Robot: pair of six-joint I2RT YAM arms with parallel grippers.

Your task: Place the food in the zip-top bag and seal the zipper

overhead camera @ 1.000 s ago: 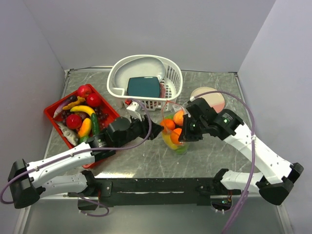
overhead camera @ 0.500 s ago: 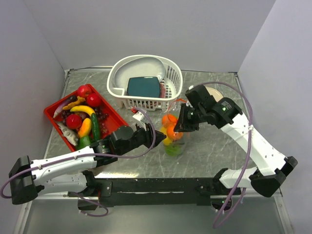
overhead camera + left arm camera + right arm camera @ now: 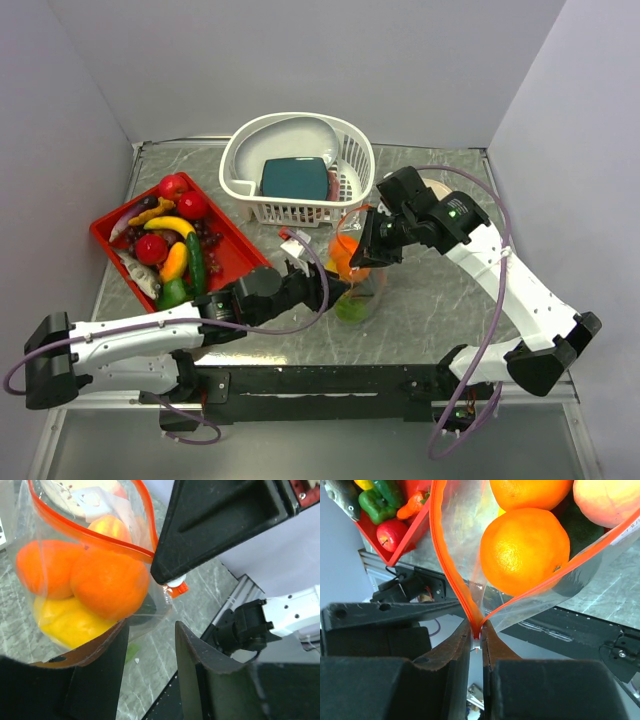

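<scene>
The zip-top bag (image 3: 362, 292) hangs upright over the table with two oranges (image 3: 107, 582), a yellow lemon (image 3: 65, 622) and a green piece inside. Its mouth is open and the orange-red zipper (image 3: 445, 565) spreads in a V. My right gripper (image 3: 476, 630) is shut on the zipper's end and holds the bag up; it shows in the top view (image 3: 362, 252). My left gripper (image 3: 150, 630) is part open beside the bag, near its mouth, with its left finger against the plastic. More food (image 3: 170, 235) lies in the red tray (image 3: 232, 252).
A white slotted basket (image 3: 300, 212) with a teal slab (image 3: 295, 178) stands behind the bag. The red tray sits at the left, close to my left arm. The table's front rail (image 3: 330, 380) runs along its near edge.
My right gripper has pulled the zipper end up and back, so the bag now hangs upright. My left gripper has moved right and nearer, ending beside the bag.
</scene>
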